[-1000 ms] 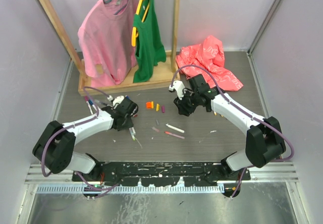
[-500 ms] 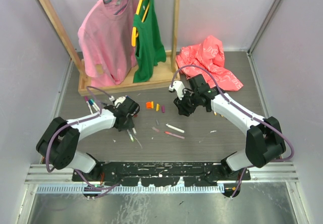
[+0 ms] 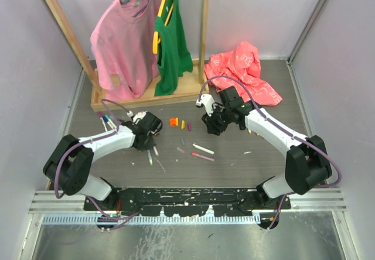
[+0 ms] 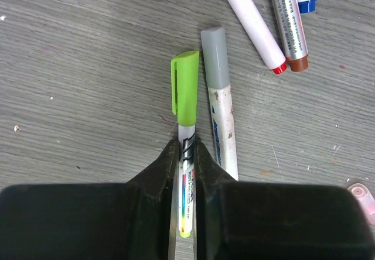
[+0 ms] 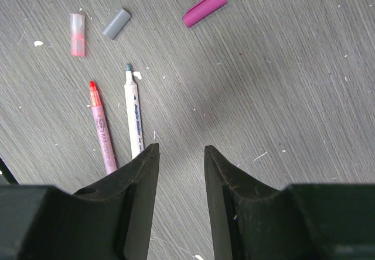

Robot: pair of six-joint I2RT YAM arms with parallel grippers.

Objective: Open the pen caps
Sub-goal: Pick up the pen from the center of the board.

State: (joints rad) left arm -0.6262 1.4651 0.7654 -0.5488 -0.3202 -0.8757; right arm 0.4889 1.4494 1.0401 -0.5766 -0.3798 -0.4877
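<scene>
My left gripper [image 4: 186,146] is shut on the white barrel of a pen [image 4: 186,172] lying on the table; its lime green cap [image 4: 185,88] sticks out past the fingertips, still on. A grey-capped pen [image 4: 218,113] lies right beside it. In the top view this gripper [image 3: 147,144] is left of centre. My right gripper [image 5: 180,154] is open and empty, above the table. Ahead of it lie loose caps: purple [image 5: 204,9], grey [image 5: 116,23] and clear pink [image 5: 77,34], plus two uncapped pens, pink-barrelled [image 5: 102,137] and white-barrelled [image 5: 134,122].
More capped pens [image 4: 275,20] lie ahead of my left gripper, and a few [image 3: 104,119] at the far left. Orange [image 3: 174,121] and yellow [image 3: 183,124] caps lie mid-table. A wooden clothes rack [image 3: 140,99] with pink and green tops stands behind; a red cloth [image 3: 246,69] lies back right.
My left arm has shifted a little and the green-capped pen under it has moved slightly left on the table. My right arm has not moved.
</scene>
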